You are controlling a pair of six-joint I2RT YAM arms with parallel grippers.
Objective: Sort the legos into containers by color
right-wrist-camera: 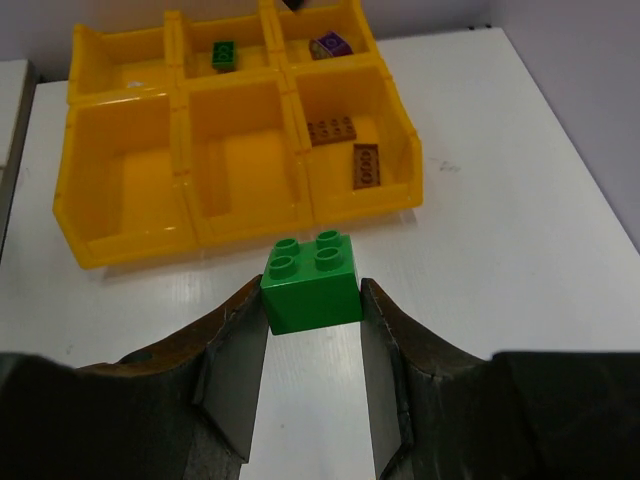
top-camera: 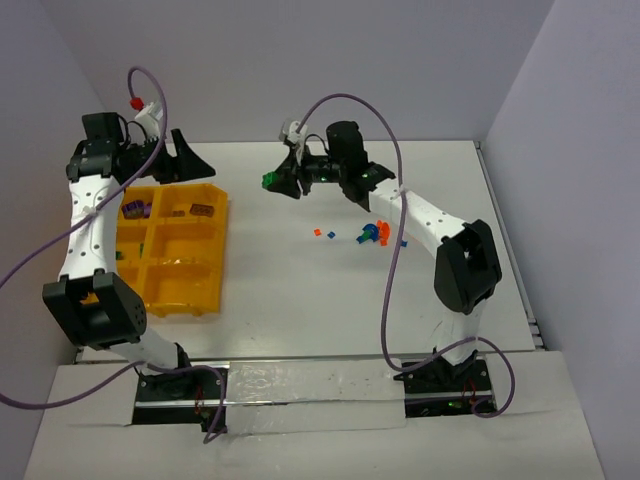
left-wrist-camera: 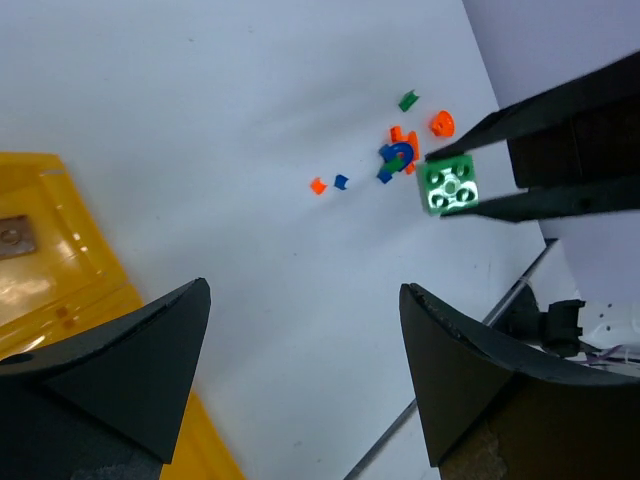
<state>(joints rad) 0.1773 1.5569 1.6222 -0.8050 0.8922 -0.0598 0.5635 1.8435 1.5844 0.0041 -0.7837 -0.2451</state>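
Note:
My right gripper (top-camera: 279, 181) is shut on a green four-stud brick (top-camera: 269, 180), held above the table right of the yellow tray (top-camera: 180, 300). In the right wrist view the brick (right-wrist-camera: 310, 275) sits between the fingertips of that gripper (right-wrist-camera: 312, 300), with the tray (right-wrist-camera: 240, 230) just beyond. The tray holds brown bricks (right-wrist-camera: 332, 129), a green brick (right-wrist-camera: 223, 54) and a purple one (right-wrist-camera: 330, 45) in separate bins. My left gripper (top-camera: 185, 165) is open and empty above the tray's back right corner. Its view (left-wrist-camera: 305, 290) shows the held green brick (left-wrist-camera: 449, 187).
Loose small orange, blue and green legos (top-camera: 372, 233) lie on the white table right of centre, and also show in the left wrist view (left-wrist-camera: 400, 155). A tiny orange bit and a tiny blue one lie left of them. Grey walls close the back and sides.

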